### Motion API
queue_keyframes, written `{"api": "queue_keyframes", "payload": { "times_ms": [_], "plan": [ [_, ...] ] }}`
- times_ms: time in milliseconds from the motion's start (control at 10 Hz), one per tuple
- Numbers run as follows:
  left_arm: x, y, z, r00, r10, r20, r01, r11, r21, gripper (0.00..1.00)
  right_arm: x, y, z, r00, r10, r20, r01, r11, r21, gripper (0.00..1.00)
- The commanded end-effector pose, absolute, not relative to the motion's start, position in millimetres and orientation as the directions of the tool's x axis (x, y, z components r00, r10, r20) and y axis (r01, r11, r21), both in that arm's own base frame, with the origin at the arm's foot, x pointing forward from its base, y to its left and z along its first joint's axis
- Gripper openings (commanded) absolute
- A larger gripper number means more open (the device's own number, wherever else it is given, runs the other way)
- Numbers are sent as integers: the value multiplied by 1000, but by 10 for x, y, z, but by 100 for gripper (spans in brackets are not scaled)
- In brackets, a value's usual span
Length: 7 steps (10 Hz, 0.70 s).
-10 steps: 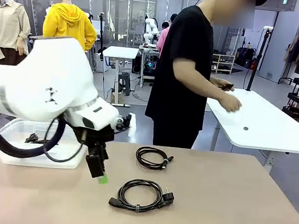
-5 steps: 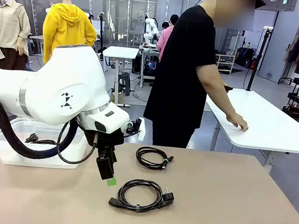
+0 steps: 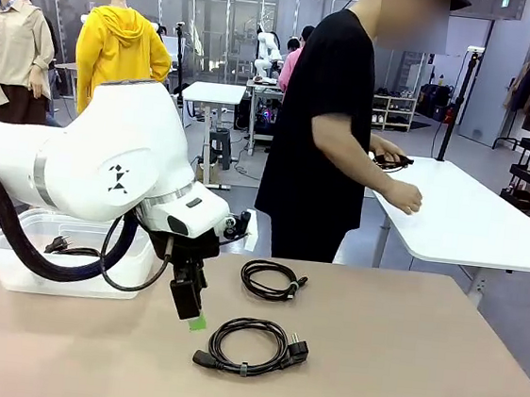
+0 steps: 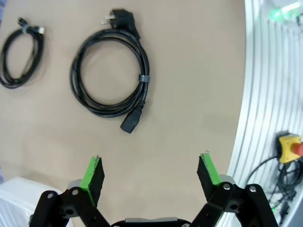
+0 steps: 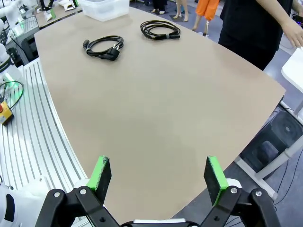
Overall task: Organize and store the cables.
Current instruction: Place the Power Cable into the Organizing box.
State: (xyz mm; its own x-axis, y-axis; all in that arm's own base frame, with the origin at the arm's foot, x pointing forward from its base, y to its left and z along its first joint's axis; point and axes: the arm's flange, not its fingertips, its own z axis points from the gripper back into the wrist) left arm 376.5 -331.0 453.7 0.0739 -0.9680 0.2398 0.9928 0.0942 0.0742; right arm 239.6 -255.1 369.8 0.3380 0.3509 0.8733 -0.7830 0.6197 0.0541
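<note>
Two coiled black cables lie on the tan table (image 3: 399,364). The thicker one (image 3: 296,351), with plug ends, is nearest me, and a thinner coil (image 3: 292,284) lies behind it. My left gripper (image 3: 191,312) hangs open just left of the thicker coil, fingers pointing down, holding nothing. In the left wrist view that gripper (image 4: 150,170) stands open above bare table, with the thick coil (image 4: 143,78) ahead and the thin coil (image 4: 40,49) to its left. My right gripper (image 5: 158,175) is open over the table's far end, with both coils (image 5: 113,53) (image 5: 161,35) well away.
A clear plastic box (image 3: 11,271) at the table's back left holds another black cable (image 3: 59,246). A person in a black shirt (image 3: 325,120) stands behind the table, turned to a white side table (image 3: 470,230), holding a dark cord (image 3: 392,161).
My left arm swung right toward the thick coil and is moving now. The person's hands lifted a small dark object off the white side table.
</note>
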Motion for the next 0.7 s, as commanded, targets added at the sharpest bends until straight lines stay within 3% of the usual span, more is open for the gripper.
{"api": "queue_keyframes", "payload": {
  "times_ms": [0, 300, 600],
  "plan": [
    [3816, -3699, 4383, -24, -986, 162, 994, -6, 110, 100, 2368, -2561, 3722, 320, 364, 875, -791, 610, 36, 100],
    [3884, -4137, 4208, 9, -999, 35, 996, 12, 86, 100, 2368, -2561, 3722, 320, 364, 875, -791, 610, 36, 100],
    [4005, -4440, 3868, -3, -999, 43, 999, -1, 50, 100, 2368, -2561, 3722, 320, 364, 875, -791, 610, 36, 100]
  ]
}}
